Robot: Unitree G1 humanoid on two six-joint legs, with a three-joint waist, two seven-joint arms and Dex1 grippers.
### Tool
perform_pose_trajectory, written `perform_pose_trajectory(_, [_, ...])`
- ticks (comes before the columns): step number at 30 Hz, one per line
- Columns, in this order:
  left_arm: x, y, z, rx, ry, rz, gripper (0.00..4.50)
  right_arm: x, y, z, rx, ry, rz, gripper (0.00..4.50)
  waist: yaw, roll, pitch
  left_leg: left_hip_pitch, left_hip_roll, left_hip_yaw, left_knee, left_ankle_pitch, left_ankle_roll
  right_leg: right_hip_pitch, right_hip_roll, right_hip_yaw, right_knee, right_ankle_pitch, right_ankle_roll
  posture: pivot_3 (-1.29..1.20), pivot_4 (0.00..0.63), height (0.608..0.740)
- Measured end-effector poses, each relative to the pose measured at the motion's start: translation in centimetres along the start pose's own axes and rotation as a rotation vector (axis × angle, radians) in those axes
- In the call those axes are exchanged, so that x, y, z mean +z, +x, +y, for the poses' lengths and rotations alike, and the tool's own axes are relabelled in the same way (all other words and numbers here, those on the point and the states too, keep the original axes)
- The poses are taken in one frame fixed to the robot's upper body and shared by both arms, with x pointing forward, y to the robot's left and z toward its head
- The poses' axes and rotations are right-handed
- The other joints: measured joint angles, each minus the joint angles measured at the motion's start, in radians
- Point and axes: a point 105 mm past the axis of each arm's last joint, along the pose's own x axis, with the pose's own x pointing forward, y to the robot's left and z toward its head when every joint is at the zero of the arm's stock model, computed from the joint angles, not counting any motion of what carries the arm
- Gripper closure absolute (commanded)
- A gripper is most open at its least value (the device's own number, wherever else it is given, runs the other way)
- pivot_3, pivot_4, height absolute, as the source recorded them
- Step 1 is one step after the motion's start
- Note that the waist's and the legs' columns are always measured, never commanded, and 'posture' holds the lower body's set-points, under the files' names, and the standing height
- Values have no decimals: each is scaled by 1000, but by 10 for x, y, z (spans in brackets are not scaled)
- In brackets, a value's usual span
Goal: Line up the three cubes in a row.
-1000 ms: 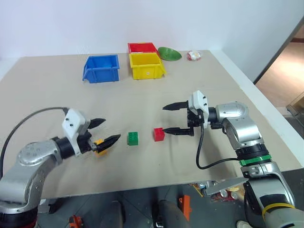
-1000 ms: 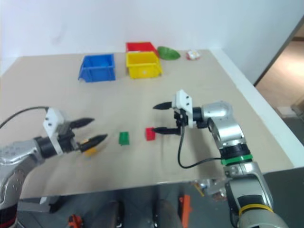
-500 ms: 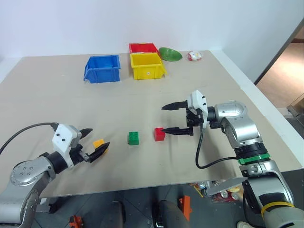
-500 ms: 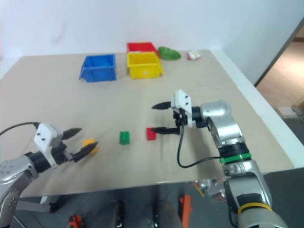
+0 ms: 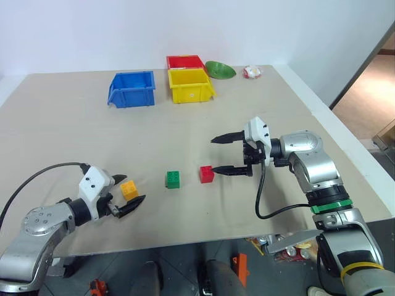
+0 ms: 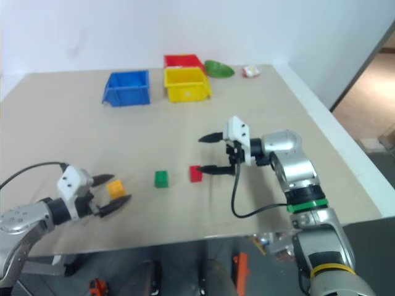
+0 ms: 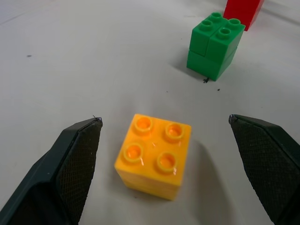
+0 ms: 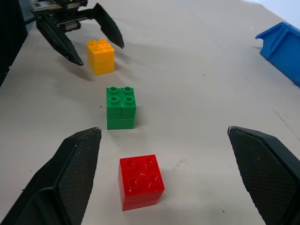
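From the head views, the left claw (image 5: pixel 125 192) is seen spread apart low over the tabletop (image 5: pixel 62 135), with the yellow cube (image 5: pixel 129 189) resting between its fingertips, untouched. The green cube (image 5: pixel 173 179) and red cube (image 5: pixel 207 174) are set beyond it, toward the right claw (image 5: pixel 221 155), which is also spread apart, its lower finger just beside the red cube.

In the left wrist view, the yellow cube (image 7: pixel 153 156) is seen standing free between the fingers (image 7: pixel 77 164).

In the right wrist view, the three cubes are seen strung out in a rough line, red nearest.

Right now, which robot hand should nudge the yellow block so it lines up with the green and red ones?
Probably the left hand. Its open fingers already sit on either side of the yellow cube. The right hand hangs open beside the red cube, with the green cube in between.
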Motion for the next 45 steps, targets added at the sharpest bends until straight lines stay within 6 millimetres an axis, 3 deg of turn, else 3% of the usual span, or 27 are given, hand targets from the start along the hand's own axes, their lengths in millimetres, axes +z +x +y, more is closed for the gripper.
perform_pose_trajectory(9, [-10, 8, 1, -124, 28, 53, 16, 0, 0, 0, 3, -2, 2, 0, 0, 0, 0, 0, 0, 0, -2, 0, 0, -1, 0, 0, 0, -1, -1, 0, 150, 740])
perform_pose_trajectory(10, [-12, 10, 1, -133, 29, 54, 565, 0, 0, 0, 3, -2, 2, 0, 0, 0, 0, 0, 0, 0, -2, 0, 0, -1, 0, 0, 0, -1, -1, 0, 150, 740])
perform_pose_trajectory(18, [-15, 14, 6, -146, 28, 61, 3145, -1, -4, -1, -3, -4, 17, 0, 0, 0, 0, 0, 0, 0, -3, 0, 0, -1, 0, 0, 0, -1, 0, 0, 150, 740])
perform_pose_trajectory(27, [-10, 15, 9, -233, 121, 58, 3116, -3, -4, -1, -1, -14, 33, 0, 0, 0, 0, 0, 0, 0, -3, 0, 0, -1, 0, -1, 0, -1, -1, 0, 150, 740])
perform_pose_trajectory(35, [12, 29, 20, -377, 222, 38, 3116, 2, -2, -5, 12, -28, 29, 0, 0, 0, 0, -1, 0, 0, -3, 0, 0, -1, 1, -1, 0, 1, 3, 0, 150, 740])
perform_pose_trajectory(40, [10, 33, 32, -437, 278, 83, 3116, 1, -1, -5, 20, 8, 24, 0, 0, 0, 0, -1, 1, 0, -4, 0, 0, -2, 2, -1, 0, 1, 4, 0, 150, 740])
perform_pose_trajectory(45, [7, 40, 32, -495, 319, 93, 3116, 2, 1, -3, 32, 65, 1, 0, 0, 0, 0, -1, 1, 0, -4, 0, 0, -2, 2, -1, 0, 1, 4, 0, 150, 740])
